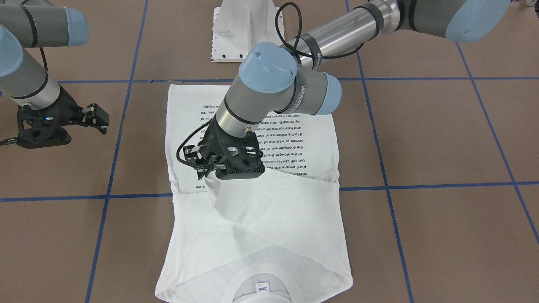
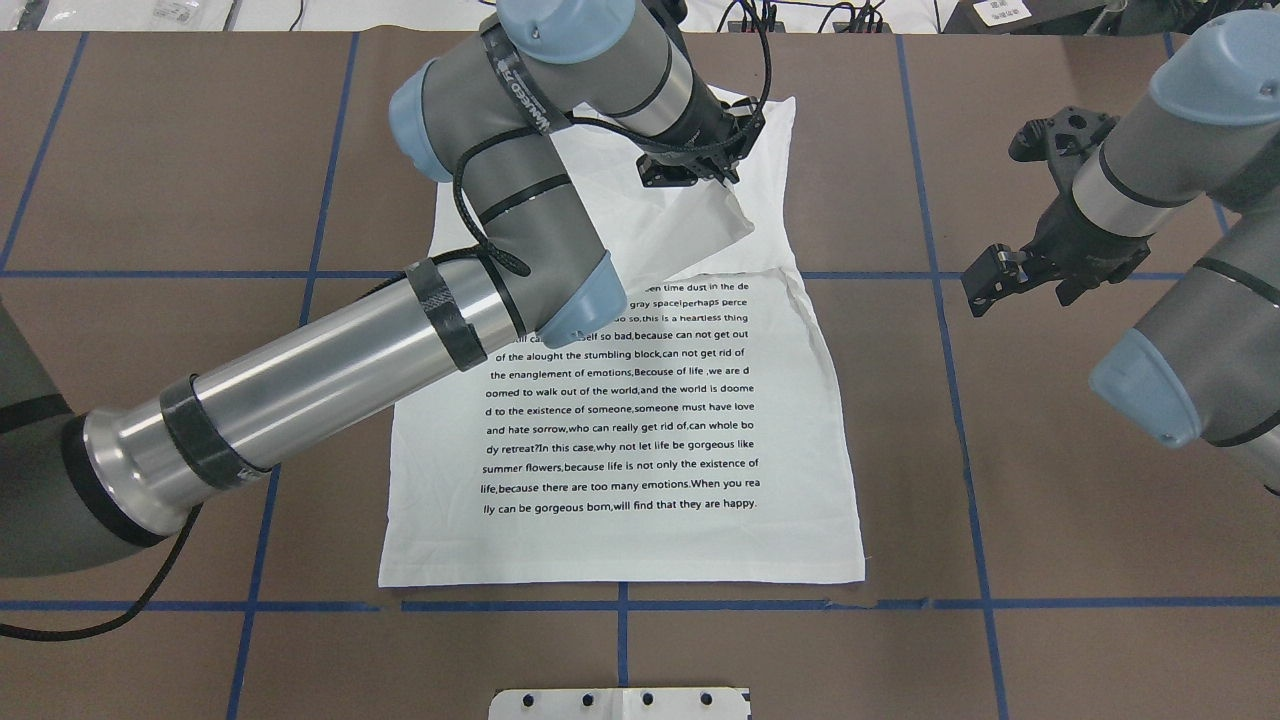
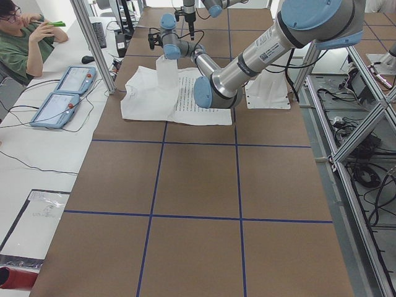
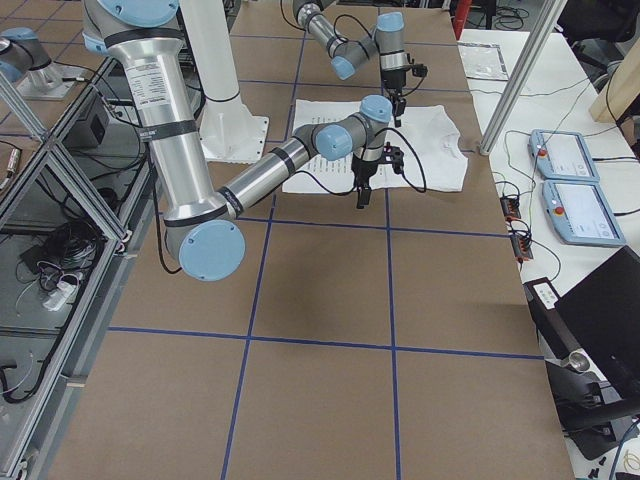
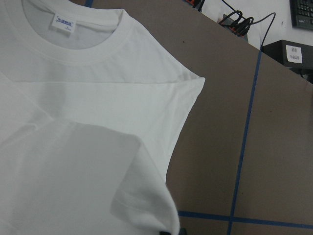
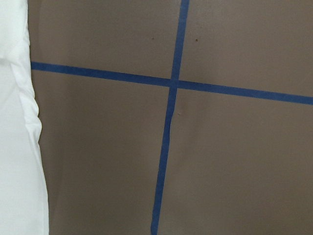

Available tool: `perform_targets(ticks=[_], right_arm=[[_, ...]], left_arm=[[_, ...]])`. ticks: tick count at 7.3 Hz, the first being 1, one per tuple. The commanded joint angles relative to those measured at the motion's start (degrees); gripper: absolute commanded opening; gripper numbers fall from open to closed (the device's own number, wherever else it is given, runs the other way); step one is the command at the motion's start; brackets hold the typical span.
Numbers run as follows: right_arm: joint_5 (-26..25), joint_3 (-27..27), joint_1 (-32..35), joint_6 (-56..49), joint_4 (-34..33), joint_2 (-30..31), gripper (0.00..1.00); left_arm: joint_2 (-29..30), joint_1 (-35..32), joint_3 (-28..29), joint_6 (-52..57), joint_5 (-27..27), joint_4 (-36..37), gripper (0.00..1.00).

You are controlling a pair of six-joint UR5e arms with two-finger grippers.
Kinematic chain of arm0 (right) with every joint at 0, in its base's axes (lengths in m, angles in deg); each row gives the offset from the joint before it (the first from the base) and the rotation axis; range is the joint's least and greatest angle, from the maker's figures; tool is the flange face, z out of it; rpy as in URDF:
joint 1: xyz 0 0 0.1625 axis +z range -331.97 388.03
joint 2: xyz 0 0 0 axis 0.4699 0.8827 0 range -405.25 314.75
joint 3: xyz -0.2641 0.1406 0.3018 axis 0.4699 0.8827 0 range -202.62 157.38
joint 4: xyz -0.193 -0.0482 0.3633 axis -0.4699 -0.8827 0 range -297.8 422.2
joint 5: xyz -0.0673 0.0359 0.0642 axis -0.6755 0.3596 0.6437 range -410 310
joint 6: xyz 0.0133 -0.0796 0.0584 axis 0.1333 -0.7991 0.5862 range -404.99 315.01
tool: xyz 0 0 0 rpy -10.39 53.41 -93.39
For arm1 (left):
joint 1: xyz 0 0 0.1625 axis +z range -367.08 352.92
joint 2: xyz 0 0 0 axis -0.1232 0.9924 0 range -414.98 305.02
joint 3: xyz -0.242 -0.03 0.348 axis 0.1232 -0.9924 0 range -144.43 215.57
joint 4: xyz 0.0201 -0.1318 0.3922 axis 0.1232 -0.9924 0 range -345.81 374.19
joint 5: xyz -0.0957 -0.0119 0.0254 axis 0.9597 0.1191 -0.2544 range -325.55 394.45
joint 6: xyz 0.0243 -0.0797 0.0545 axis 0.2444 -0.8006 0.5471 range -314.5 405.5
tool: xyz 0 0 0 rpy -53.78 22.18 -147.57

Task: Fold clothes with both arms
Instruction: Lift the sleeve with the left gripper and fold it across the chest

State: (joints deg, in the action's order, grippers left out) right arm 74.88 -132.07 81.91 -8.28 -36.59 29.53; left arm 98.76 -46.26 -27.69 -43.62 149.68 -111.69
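Observation:
The white long-sleeved T-shirt (image 2: 640, 420) lies flat on the brown table with its printed text up and its collar far from the robot's base. The neck label (image 1: 262, 287) also shows in the left wrist view (image 5: 63, 22). My left gripper (image 1: 205, 170) reaches across the shirt and is shut on a fold of white sleeve fabric (image 1: 236, 198), which it holds a little above the shirt's chest. In the overhead view the left gripper (image 2: 725, 170) is above the upper part of the shirt. My right gripper (image 1: 100, 119) hovers open and empty over bare table beside the shirt (image 6: 14, 147).
The white pedestal base (image 1: 242, 29) stands at the table's robot side. Blue tape lines (image 6: 168, 83) mark a grid on the table. An operator (image 3: 25, 37) and two teach pendants (image 3: 62, 93) are at a desk beyond the far edge.

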Motion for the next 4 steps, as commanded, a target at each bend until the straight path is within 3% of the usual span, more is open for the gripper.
perform_targets(ticks=[1,2,3,4], right_arm=[[0.1,0.2,0.0,0.0,0.0,0.0,1.00],[0.1,0.2,0.0,0.1,-0.1,0.0,1.00],[0.2,0.1,0.0,1.0,0.0,0.0,1.00],[0.4,0.1,0.0,1.0,0.0,0.0,1.00]], left_arm=[[0.2,3.1,0.2,0.0,-1.5,-0.9,0.00],[0.0,4.3,0.3,0.0,-3.5,-2.1,0.00],[-0.2,4.3,2.3,0.0,-3.9,-5.2,0.40],[-0.3,4.3,3.6,0.0,-4.0,-8.0,0.99]])
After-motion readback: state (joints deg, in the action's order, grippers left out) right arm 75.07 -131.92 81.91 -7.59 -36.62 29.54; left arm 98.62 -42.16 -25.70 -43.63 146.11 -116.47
